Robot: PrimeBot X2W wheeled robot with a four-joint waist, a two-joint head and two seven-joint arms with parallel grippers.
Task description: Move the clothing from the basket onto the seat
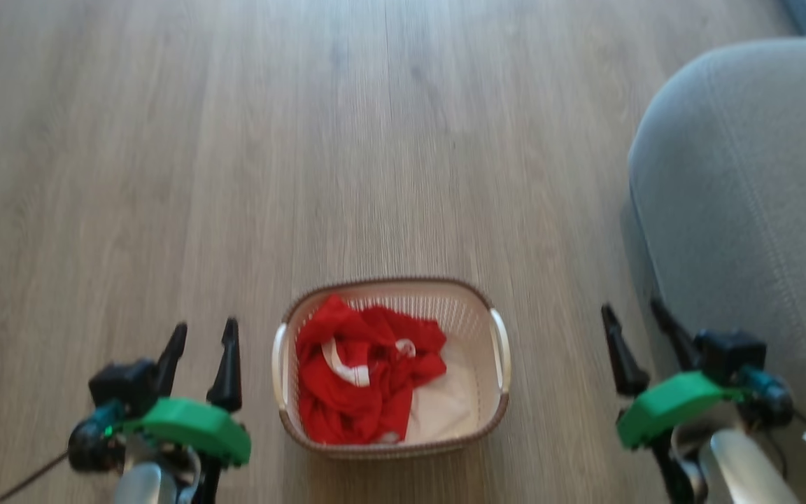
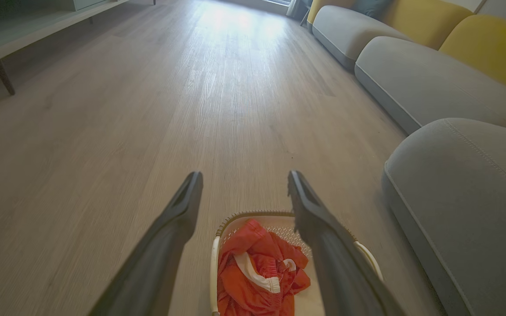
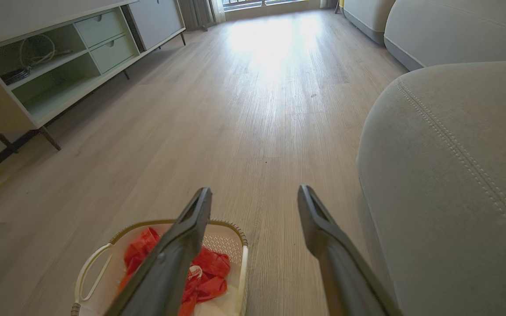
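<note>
Red clothing (image 1: 357,381), cream basket (image 1: 473,318), grey seat (image 1: 746,189)

The white garment (image 1: 445,409) is lying mostly buried under the red clothing (image 1: 347,392), its shape not showing. The seat (image 1: 746,210) is running off the head view's right edge. One of the fingers (image 2: 323,237) of the left gripper (image 2: 244,173) is covering one side of the basket (image 2: 257,214) in its wrist view. The right gripper (image 3: 254,188) is hiding part of the clothing in its own view. Both bottom edges are cutting the basket short.
</note>
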